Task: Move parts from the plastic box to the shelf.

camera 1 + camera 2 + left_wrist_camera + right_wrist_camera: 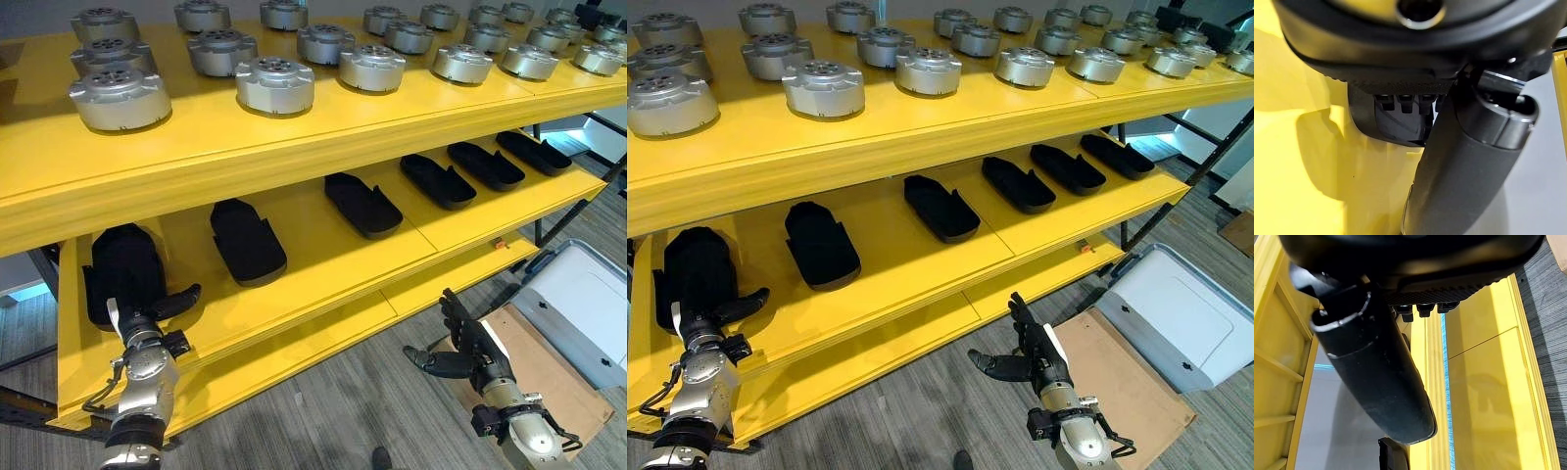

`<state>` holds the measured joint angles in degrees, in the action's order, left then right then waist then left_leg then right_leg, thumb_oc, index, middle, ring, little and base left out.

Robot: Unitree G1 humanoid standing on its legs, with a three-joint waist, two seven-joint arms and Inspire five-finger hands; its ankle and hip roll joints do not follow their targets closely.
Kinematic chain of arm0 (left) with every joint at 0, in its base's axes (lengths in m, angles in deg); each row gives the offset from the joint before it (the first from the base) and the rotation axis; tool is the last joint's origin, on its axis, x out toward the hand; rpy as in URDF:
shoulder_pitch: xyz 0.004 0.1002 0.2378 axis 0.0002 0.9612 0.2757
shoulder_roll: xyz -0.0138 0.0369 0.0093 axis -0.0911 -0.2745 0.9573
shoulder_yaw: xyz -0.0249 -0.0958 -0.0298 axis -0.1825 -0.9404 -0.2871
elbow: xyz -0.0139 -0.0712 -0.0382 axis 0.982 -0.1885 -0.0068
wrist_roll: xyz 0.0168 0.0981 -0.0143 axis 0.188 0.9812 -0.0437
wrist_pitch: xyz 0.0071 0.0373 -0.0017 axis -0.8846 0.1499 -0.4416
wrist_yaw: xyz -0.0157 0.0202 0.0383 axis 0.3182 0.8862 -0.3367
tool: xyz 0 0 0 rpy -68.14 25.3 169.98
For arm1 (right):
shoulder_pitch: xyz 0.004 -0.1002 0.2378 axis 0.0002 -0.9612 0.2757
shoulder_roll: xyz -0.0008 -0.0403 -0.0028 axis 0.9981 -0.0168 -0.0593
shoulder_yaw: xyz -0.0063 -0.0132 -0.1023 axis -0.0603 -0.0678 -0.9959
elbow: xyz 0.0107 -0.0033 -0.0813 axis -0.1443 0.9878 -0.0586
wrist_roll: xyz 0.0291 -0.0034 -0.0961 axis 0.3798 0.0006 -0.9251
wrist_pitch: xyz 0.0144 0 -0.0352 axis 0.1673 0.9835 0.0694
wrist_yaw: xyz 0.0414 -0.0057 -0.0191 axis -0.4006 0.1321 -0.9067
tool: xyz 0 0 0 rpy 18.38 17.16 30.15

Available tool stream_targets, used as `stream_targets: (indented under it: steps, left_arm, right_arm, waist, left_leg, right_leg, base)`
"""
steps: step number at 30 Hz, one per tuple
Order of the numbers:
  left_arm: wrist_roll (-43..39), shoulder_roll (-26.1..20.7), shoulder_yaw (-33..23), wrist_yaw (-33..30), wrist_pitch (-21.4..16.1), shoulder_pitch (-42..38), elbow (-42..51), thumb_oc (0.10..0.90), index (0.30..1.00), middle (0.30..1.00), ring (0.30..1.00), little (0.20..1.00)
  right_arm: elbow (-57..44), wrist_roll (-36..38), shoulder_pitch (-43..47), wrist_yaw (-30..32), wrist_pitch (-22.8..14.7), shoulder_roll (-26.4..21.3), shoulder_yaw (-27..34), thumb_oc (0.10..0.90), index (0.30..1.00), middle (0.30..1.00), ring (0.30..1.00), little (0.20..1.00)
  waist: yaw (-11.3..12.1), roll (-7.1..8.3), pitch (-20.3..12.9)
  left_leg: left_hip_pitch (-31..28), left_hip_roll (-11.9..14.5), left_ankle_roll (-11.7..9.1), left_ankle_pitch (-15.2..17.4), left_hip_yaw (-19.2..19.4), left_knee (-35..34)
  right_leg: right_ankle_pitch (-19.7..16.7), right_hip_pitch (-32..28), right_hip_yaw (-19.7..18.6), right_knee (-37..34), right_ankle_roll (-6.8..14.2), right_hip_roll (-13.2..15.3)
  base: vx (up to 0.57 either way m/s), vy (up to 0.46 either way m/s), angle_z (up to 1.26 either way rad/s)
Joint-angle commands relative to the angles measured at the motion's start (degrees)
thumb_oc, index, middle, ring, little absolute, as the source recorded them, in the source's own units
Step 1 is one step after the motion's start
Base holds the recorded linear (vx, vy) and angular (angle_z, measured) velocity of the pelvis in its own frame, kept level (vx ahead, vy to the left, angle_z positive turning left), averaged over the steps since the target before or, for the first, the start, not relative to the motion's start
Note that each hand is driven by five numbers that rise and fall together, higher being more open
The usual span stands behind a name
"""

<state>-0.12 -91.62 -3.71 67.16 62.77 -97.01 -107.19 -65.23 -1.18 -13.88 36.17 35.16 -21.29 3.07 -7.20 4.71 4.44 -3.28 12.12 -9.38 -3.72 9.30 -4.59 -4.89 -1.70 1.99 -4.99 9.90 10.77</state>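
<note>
Black part (122,269) under left hand (149,311)

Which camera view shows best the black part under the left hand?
The right eye view: the black part lies whole on the lower shelf, under the left hand. The left eye view shows it too. The left wrist view gives only its dark edge.

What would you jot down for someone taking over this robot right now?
Left hand: on the leftmost black part on the lower yellow shelf, thumb out beside it; whether it grips is unclear.
Right hand: open, empty, above the floor in front of the shelf.
Done: five more black parts lie in a row on that shelf; silver round parts fill the top shelf.
Left: settle that leftmost part, then fetch more. A grey-white box sits right.
</note>
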Motion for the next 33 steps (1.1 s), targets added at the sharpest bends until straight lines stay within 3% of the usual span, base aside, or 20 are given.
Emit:
stream_targets:
  steps: [1,33]
  left_arm:
    - [-0.29,-2.13,-0.93,0.39,-5.07,-8.56,-0.36,0.900,1.000,1.000,1.000,1.000]
    - [2.35,-6.13,-2.71,-1.30,-9.52,-9.16,17.81,0.900,1.000,1.000,1.000,1.000]
  right_arm:
    - [-4.15,0.94,4.47,1.28,-5.81,-2.18,3.70,0.900,1.000,1.000,1.000,1.000]
    - [-3.58,0.21,6.63,0.38,-6.23,-2.75,4.69,0.900,1.000,1.000,1.000,1.000]
  waist:
    - [0.03,-0.05,-0.58]
    - [0.51,-0.89,-1.37]
  left_leg:
    - [-3.66,0.36,2.54,4.14,0.56,-0.41]
    - [-3.61,0.30,2.66,4.32,-0.32,-0.41]
  right_leg:
    - [4.23,-3.43,0.18,1.09,0.14,1.30]
    - [4.59,-3.95,1.02,1.55,0.13,1.52]
  base:
    - [0.00,0.000,0.00]
    - [0.00,0.000,0.00]
